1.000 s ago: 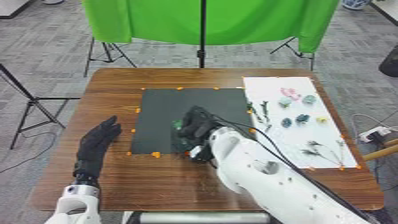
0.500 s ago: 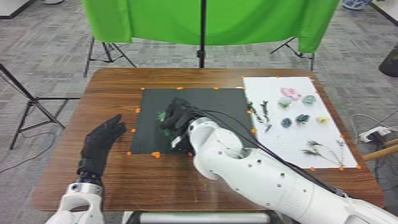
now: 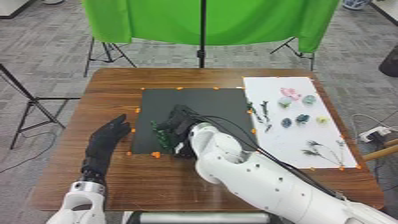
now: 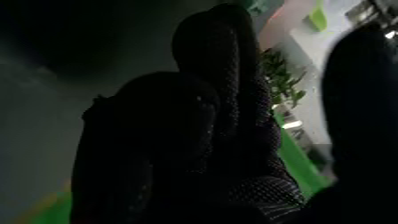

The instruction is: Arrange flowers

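Over the black mat, right hand is at a green sprig, can't tell if it's pinching it.

White segmented arms; black fabric gloves; thin black cables

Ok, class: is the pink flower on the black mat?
No, the pink flower lies on the white sheet.

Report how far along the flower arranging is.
It looks early. Done so far: a green sprig is on the dark mat. In hand: the right robot hand is at that sprig; I can't tell if it grips it. Left: pink flower, yellow flower, blue-green blooms and stems on the white sheet.
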